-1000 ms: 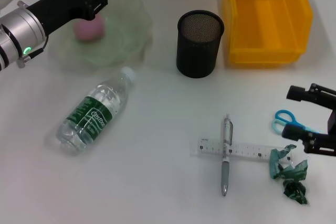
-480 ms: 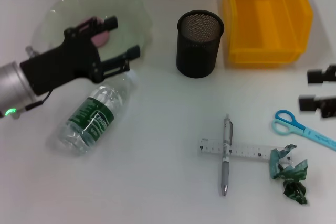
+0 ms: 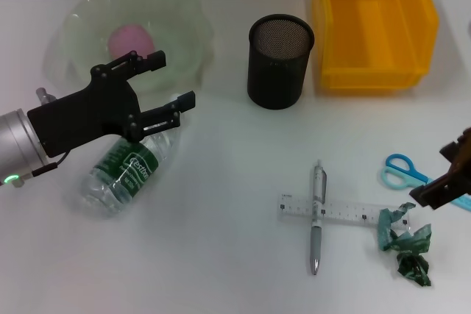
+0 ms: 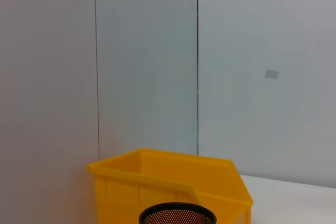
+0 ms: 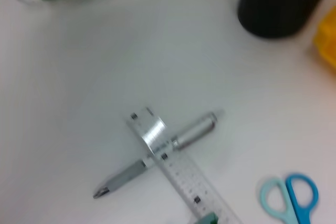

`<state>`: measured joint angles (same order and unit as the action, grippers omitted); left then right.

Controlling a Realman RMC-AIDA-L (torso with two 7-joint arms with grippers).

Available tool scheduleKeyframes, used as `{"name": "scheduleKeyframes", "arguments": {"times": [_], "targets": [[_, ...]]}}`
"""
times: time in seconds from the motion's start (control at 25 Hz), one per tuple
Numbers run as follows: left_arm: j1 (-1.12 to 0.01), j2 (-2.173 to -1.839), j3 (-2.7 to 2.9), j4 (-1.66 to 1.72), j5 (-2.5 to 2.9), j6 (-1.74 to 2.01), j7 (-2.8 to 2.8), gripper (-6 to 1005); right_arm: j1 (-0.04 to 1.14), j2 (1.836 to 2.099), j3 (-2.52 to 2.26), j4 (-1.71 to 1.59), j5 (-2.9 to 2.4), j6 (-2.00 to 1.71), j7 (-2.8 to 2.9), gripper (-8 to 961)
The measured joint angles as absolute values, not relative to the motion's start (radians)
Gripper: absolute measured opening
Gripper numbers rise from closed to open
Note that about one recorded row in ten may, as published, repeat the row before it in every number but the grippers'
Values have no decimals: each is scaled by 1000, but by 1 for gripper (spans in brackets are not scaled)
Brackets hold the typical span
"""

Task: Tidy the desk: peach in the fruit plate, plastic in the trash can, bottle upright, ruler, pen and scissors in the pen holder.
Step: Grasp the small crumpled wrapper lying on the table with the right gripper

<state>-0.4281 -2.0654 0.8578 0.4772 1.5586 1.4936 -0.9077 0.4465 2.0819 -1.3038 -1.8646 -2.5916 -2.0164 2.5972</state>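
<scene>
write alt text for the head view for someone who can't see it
The robot's left gripper, open, hovers over a clear plastic bottle lying on the white desk, near a pale green plate holding a pink peach. A silver pen lies crossed with a clear ruler.

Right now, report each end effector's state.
Left end effector: open, empty, over the bottle's cap end.
Right end effector: open, empty, near the scissors.

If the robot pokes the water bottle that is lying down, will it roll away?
Probably a little. The clear plastic water bottle with the dark green label lies on its round side on the flat white desk, so a sideways poke could roll it. It looks empty, so it is likely light. The open left gripper hovers over its cap end.
</scene>
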Motion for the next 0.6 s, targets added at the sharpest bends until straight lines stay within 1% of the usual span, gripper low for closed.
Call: {"name": "scheduleKeyframes", "arguments": {"times": [0.24,0.6], "targets": [[-434,-2065,859,470,1559,1481,-908,812,425,2089,-1445,-1871,-2614,-1985,2872,833],[-435,-2065,859,477,1569,1480,-908,812,369,2092,-1530,-1855,-2658,-1949,2945,831]]}}
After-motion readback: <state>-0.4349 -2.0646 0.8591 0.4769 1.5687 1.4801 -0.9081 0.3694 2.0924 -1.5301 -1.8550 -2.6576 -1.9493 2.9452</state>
